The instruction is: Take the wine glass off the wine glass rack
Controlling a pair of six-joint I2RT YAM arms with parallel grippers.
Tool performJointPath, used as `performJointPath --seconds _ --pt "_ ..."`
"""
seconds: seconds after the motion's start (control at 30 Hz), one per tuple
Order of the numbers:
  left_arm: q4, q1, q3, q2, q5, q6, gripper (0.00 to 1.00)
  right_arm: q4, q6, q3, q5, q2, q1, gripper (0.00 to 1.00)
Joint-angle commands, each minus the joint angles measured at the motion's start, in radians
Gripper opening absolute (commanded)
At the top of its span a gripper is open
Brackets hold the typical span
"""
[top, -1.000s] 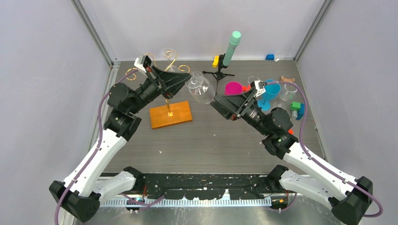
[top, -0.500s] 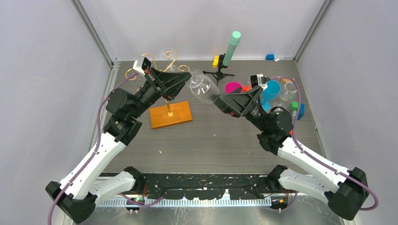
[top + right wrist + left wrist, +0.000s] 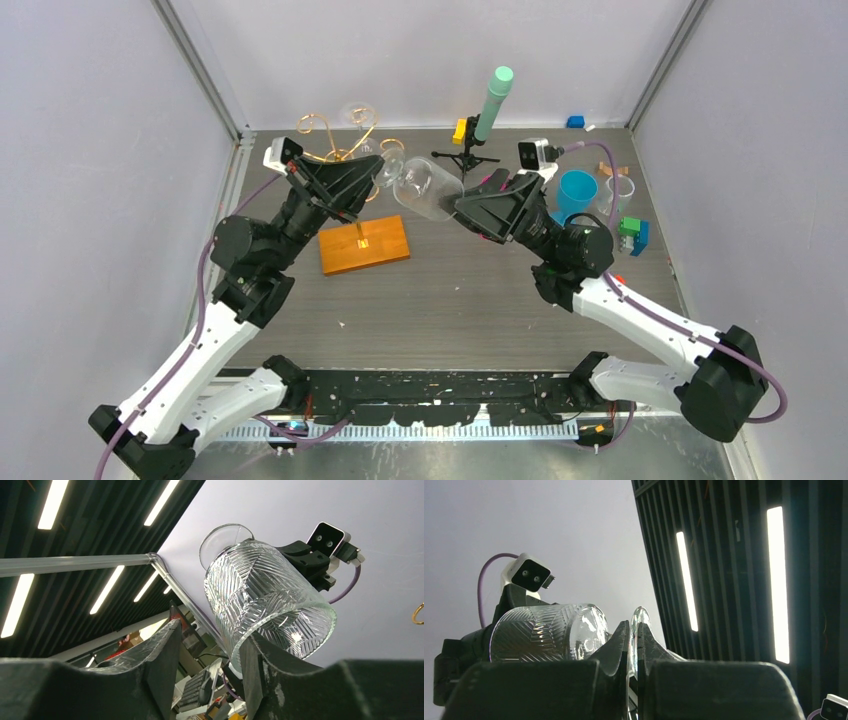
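The wine glass (image 3: 428, 190) lies almost sideways in the air, off the wine glass rack (image 3: 336, 150), whose gold scrolls stand over an orange-brown base (image 3: 380, 250). My left gripper (image 3: 377, 171) is shut on the glass's round foot (image 3: 639, 625), which shows edge-on between the fingers of the left gripper (image 3: 634, 632). The ribbed bowl (image 3: 260, 597) points at my right gripper (image 3: 463, 205). In the right wrist view the right gripper (image 3: 210, 635) is open. One finger (image 3: 257, 667) sits at the rim, seemingly inside the bowl. The other finger (image 3: 162, 650) stands outside with a gap.
Another glass (image 3: 360, 114) hangs at the rack's back. A black tripod (image 3: 466, 156) carries a mint-green cylinder (image 3: 494, 98) behind the glass. A blue cup (image 3: 578, 190), a clear cup (image 3: 620, 190) and coloured blocks (image 3: 632, 232) crowd the right side.
My right gripper has risen to the bowl's rim and its jaws have narrowed. The left arm has drawn the glass back toward the left, tipping it flatter.
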Motion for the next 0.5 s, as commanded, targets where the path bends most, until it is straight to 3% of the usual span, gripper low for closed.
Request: performJointPath --seconds 0.0,0.2,0.47 --pt "0.054 0.000 -0.016 -0.020 -0.093 0.004 0.00 0.160 -0.001 0.094 -0.059 0.029 0.017 0.47" --pt "0.054 0.001 -0.012 -0.011 -0.082 -0.006 0.00 0.172 -0.003 0.110 -0.054 0.053 0.017 0.32" --pt "0.054 0.000 -0.006 0.002 -0.068 -0.012 0.00 0.142 -0.024 0.124 -0.052 0.067 0.019 0.33"
